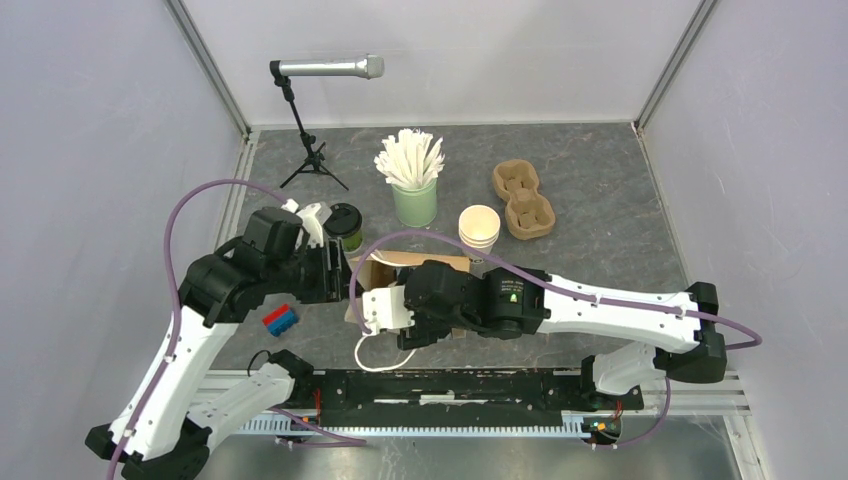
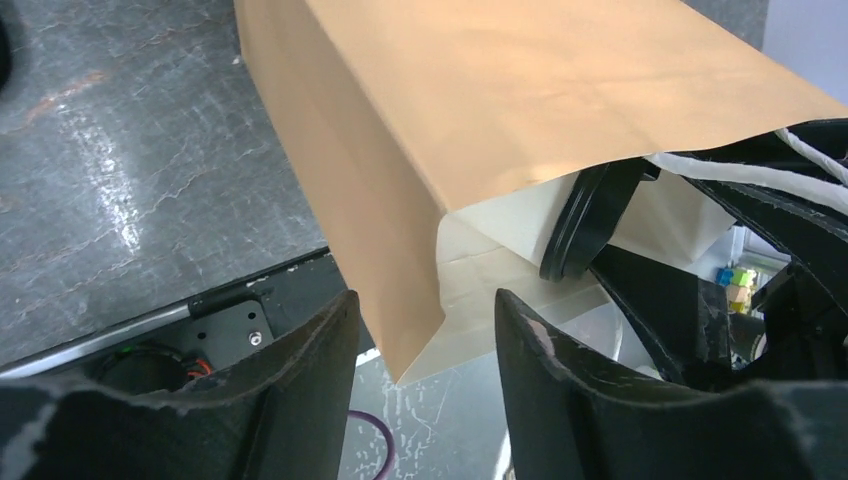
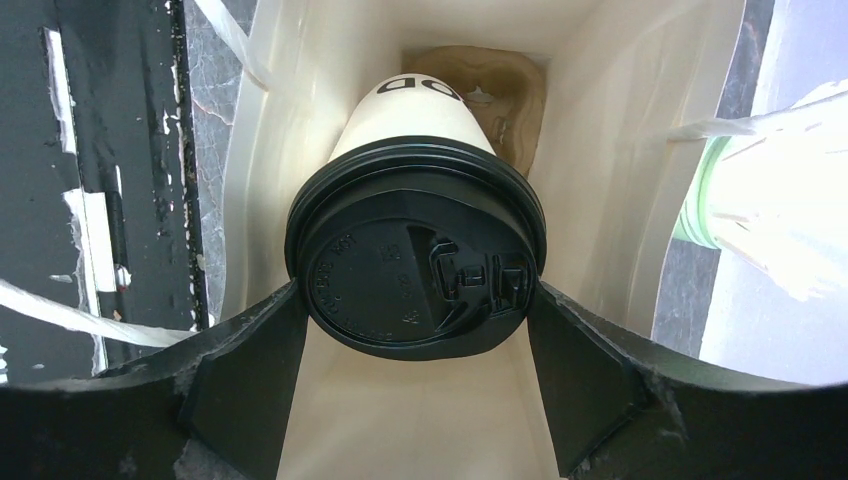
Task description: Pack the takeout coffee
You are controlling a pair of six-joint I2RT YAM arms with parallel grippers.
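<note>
A white paper cup with dark print and a black lid sits inside the brown paper bag, above a cardboard carrier at the bag's bottom. My right gripper is shut on the cup's lid, one finger on each side. In the top view the right gripper reaches into the bag. The olive-green cup with a black lid stands just behind the bag's left end. My left gripper is open, with a corner of the bag's open top rim between its fingers; in the top view it is at the bag's left side.
A mint-green cup of white sticks, a stack of lidless cream cups and cardboard carriers stand behind the bag. A microphone on a tripod is at the back left. A red and blue block lies near the left arm.
</note>
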